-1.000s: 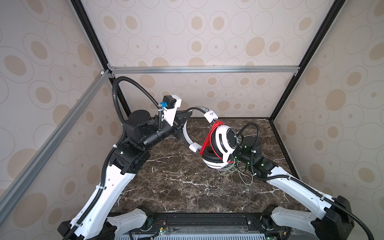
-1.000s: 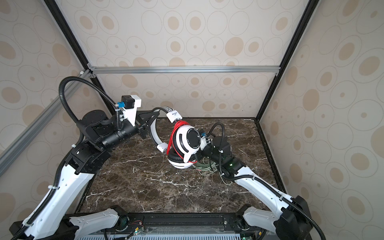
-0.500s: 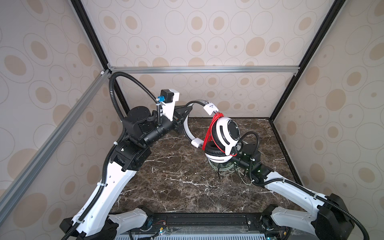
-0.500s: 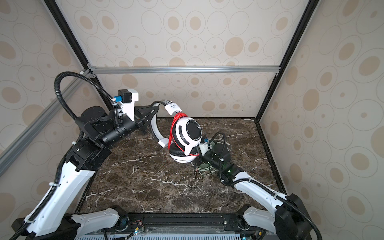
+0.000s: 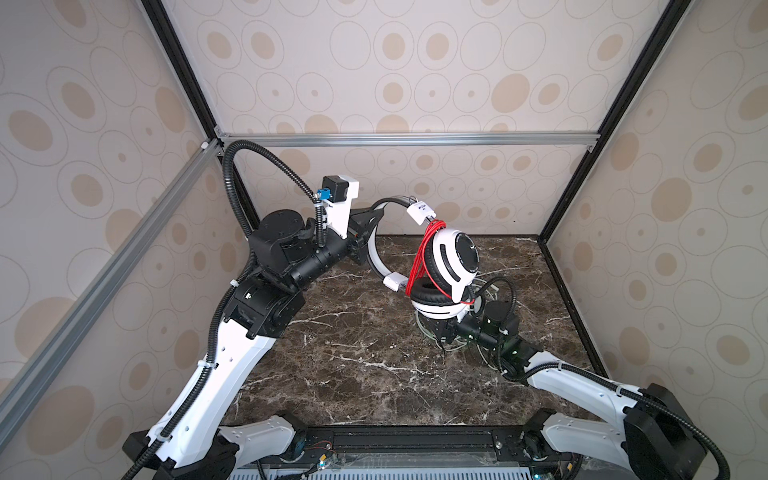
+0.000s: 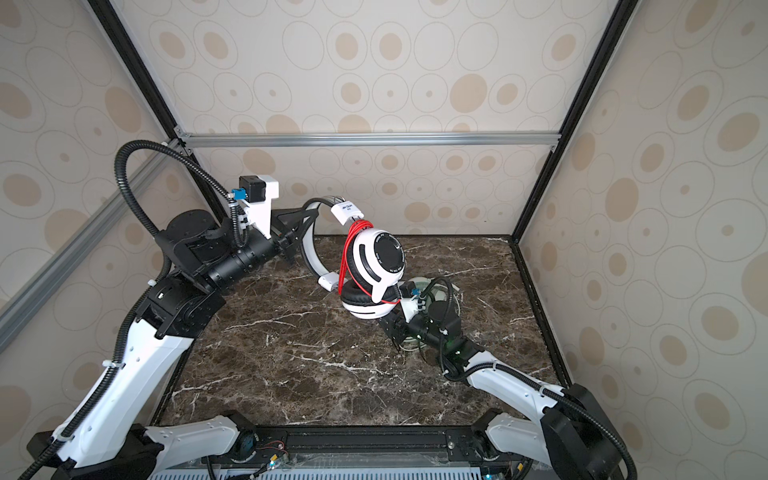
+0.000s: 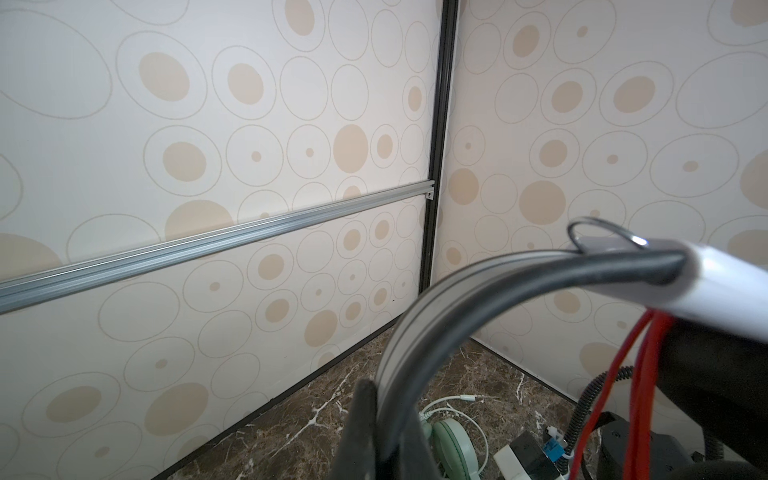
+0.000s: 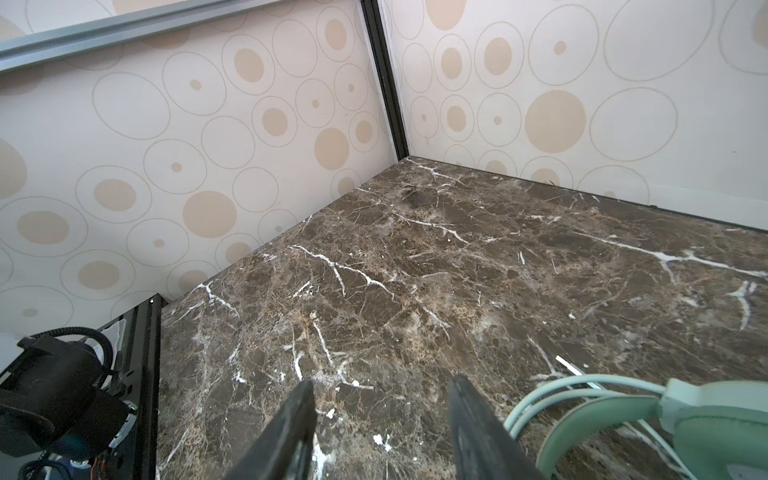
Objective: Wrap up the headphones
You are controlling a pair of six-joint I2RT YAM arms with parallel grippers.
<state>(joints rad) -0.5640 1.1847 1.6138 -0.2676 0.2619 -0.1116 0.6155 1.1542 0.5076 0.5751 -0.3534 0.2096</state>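
Headphones (image 5: pixel 446 266) are hanging above the table (image 5: pixel 353 374) in both top views, left gripper (image 5: pixel 368 232) clenching their band (image 5: pixel 374 258), seemingly so red cord (image 5: pixel 422 257) can wind. Left wrist: same pinch. Right wrist: right gripper (image 8: pixel 380 386) gaping empty beside green headphones (image 8: pixel 706 419).

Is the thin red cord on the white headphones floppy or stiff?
Probably floppy: the thin red cord curves in loops around the white headphones with black ear pads. Likely light, being so thin. It might slide on them; they look smooth.

Bright, even light (edges warped)
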